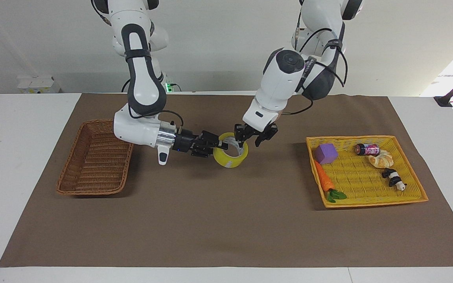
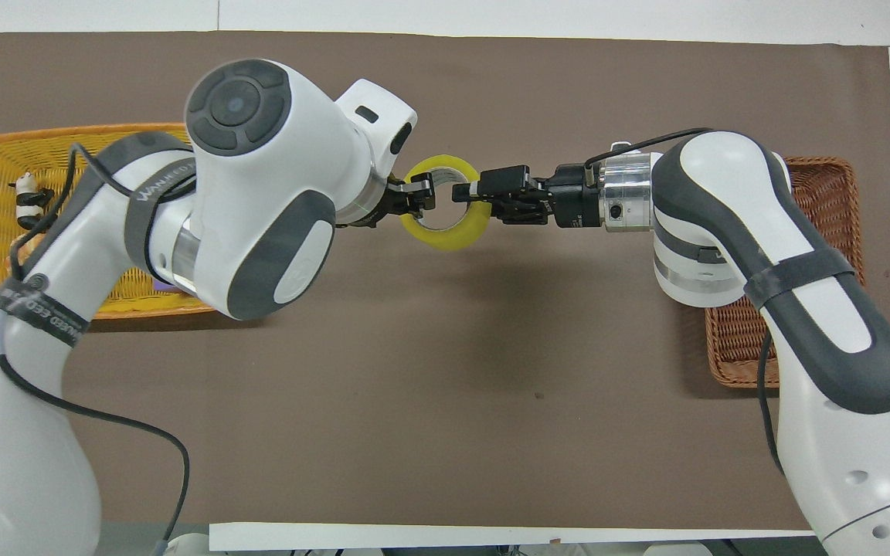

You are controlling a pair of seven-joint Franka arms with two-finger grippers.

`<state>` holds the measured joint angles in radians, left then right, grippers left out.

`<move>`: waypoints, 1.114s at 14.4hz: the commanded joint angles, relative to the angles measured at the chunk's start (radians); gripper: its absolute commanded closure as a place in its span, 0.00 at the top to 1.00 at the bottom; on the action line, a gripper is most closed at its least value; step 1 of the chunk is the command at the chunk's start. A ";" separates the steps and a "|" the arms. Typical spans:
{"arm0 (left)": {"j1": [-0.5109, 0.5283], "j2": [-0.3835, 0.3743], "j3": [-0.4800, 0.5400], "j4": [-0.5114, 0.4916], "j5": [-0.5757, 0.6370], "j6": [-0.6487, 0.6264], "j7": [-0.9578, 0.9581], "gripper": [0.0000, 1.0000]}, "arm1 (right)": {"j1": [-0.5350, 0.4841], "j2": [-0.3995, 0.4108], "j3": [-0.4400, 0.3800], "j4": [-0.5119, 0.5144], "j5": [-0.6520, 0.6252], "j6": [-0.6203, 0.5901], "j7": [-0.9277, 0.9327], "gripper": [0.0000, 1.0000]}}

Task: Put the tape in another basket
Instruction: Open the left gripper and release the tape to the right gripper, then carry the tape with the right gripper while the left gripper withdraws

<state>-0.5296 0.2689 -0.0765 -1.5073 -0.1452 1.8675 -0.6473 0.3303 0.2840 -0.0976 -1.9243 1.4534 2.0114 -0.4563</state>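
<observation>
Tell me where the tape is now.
The tape hangs over the middle of the brown mat, held by the right gripper, between the two baskets.
</observation>
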 commanded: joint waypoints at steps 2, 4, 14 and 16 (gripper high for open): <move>0.161 -0.074 0.014 0.058 0.004 -0.196 0.127 1.00 | -0.140 -0.012 0.004 0.041 -0.155 -0.095 -0.008 0.00; 0.303 -0.111 0.017 0.050 0.015 -0.272 0.257 1.00 | -0.273 -0.014 0.001 0.045 -0.214 -0.198 -0.018 0.00; 0.642 -0.134 0.024 -0.001 0.088 -0.251 0.433 1.00 | -0.776 -0.009 0.001 0.042 -0.657 -0.445 -0.284 0.00; 0.637 -0.138 0.018 0.009 0.140 -0.258 0.445 1.00 | -0.783 -0.011 -0.001 0.016 -0.686 -0.441 -0.318 0.00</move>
<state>0.1117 0.1617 -0.0511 -1.4725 -0.0586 1.6032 -0.2065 -0.4442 0.2876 -0.1128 -1.8748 0.7935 1.5700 -0.7401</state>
